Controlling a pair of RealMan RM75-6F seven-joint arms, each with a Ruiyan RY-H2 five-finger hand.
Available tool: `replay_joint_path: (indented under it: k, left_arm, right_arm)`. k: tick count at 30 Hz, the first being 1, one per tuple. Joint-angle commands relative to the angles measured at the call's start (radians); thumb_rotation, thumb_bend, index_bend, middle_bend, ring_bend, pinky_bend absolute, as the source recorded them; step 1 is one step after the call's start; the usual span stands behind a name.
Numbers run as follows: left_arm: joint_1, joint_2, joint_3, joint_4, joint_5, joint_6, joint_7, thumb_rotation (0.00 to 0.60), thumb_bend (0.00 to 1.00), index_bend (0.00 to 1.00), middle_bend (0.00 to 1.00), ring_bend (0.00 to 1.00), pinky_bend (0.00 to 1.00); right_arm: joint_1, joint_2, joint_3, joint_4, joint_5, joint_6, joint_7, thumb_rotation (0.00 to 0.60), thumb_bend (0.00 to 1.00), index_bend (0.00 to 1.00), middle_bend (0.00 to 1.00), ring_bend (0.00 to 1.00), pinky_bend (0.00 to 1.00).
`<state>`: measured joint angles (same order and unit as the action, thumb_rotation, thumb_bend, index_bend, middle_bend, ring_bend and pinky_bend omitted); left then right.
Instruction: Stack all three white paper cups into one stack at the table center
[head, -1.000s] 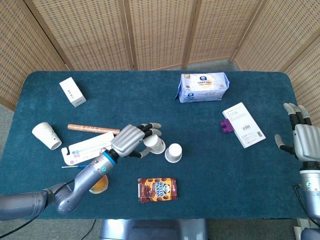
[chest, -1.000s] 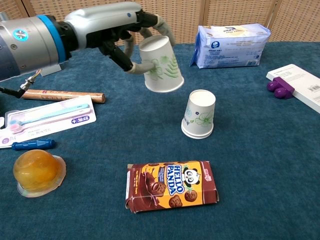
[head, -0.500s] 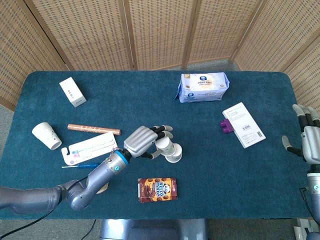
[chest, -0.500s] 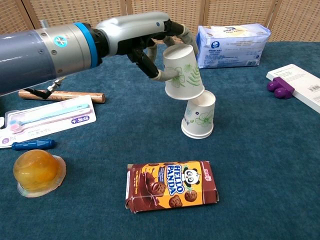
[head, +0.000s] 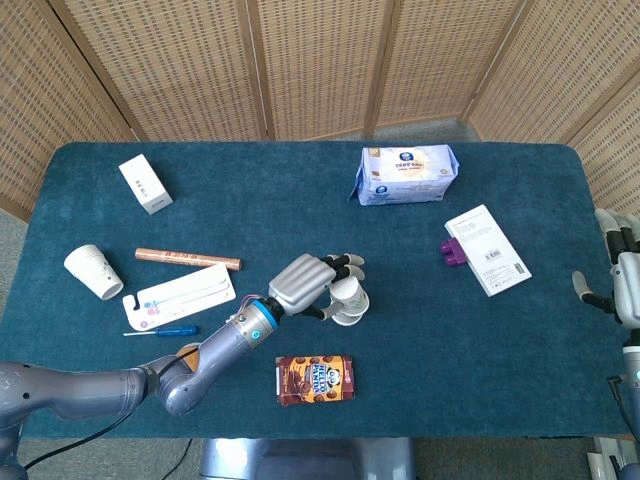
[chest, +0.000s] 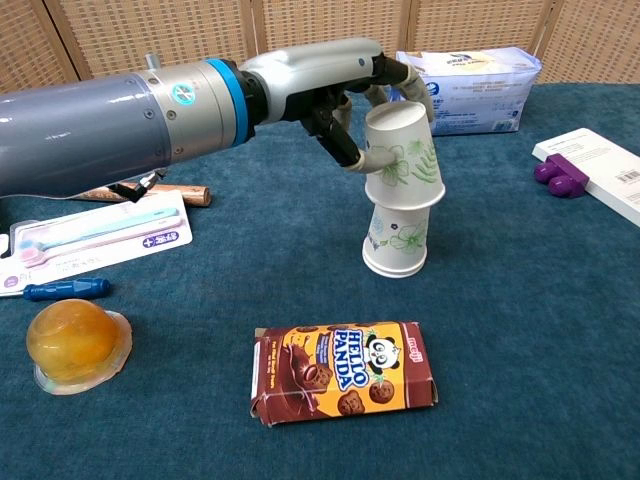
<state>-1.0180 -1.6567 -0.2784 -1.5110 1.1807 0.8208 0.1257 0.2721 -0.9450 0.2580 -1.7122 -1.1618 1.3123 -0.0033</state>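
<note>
Fingers clasp cup; biscuit box nearby

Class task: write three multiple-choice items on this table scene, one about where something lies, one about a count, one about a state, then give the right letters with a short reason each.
1. Where is the biscuit box?
A in front of the upside-down cup
B behind the tissue pack
C on the white box

2. How many white paper cups show?
A two
B three
C five

3. The left hand is:
A open
B holding a cup
C resting on the table

Answers:
A, it lies nearer the chest camera than the standing cup.
B, held cup, standing cup, far-left cup.
B, its fingers wrap the held cup above the standing cup.
</note>
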Motion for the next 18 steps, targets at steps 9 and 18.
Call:
replay_joint_path:
  k: [9,18]
  left_arm:
    - [-0.010,0.004,0.012,0.002,-0.034,-0.011,0.026,0.600,0.47,0.27,0.17,0.24,0.56]
    - [-0.030,0.021,0.027,-0.004,-0.081,-0.051,0.059,0.600,0.46,0.04,0.00,0.00,0.26]
  right_arm:
    - [-0.004,0.000,0.000,0.006,-0.004,-0.002,0.012,0.600,0.39,0.00,0.11,0.00,0.51]
    - [-0.008,-0.002,0.000,0.009,-0.005,0.000,0.013,0.600,0.39,0.00,0.11,0.00,0.51]
